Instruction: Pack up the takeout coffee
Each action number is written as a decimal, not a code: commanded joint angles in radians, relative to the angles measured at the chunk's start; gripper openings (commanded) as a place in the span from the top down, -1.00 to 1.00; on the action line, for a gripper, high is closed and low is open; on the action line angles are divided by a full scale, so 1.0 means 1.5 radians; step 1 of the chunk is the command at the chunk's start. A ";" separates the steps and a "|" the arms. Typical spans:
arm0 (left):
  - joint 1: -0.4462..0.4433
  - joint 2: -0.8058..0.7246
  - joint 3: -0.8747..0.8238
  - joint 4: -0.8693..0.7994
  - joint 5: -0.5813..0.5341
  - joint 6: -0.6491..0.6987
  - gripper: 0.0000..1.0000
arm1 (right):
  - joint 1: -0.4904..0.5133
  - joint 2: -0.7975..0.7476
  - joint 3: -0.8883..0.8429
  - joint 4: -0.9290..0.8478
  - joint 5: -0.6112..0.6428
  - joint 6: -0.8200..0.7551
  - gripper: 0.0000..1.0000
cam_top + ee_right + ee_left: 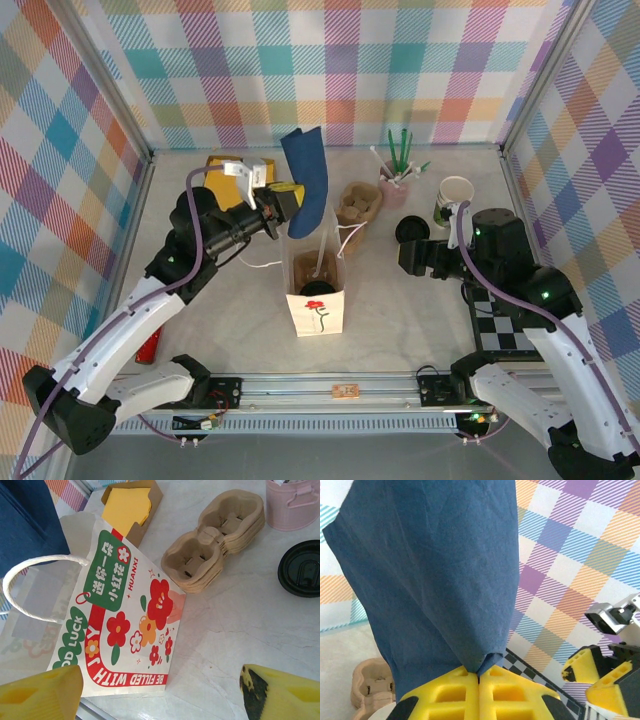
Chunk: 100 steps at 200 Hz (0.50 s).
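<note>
My left gripper [290, 200] [479, 672] is shut on a corner of a blue napkin [306, 180] [435, 580], held above and just behind the open paper bag [316, 310] [120, 625]. The bag stands upright at mid-table, white with red flowers. Down in its mouth sits a dark round shape [313, 290], which looks like the black lid of the takeout coffee; the cup under it is hidden. My right gripper [405, 258] [160, 695] hangs open to the right of the bag with nothing between its fingers.
A round black lid [410, 229] [302, 569] lies just beyond the right gripper. Behind it are stacked brown cup carriers [358, 203] [220, 545], a pink pot of sticks [395, 180], a lidless green cup [455, 197] and a box of yellow napkins [225, 172] [126, 507]. A checkerboard [500, 322] lies front right.
</note>
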<state>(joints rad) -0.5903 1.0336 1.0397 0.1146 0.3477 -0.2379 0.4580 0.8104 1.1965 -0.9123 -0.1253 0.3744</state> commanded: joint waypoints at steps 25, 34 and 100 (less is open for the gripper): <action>-0.028 -0.025 -0.042 0.068 -0.058 0.048 1.00 | -0.003 0.006 -0.005 0.024 -0.020 0.009 -0.63; -0.029 -0.027 -0.047 0.068 -0.069 0.051 1.00 | -0.003 0.006 -0.007 0.025 -0.020 0.010 -0.63; -0.032 -0.042 -0.101 0.102 -0.115 0.050 1.00 | -0.003 0.009 -0.019 0.034 -0.023 0.016 -0.63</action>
<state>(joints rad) -0.6270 0.9958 0.9150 0.1944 0.2134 -0.1818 0.4580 0.8230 1.1759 -0.8963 -0.1406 0.3855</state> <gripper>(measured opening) 0.053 0.815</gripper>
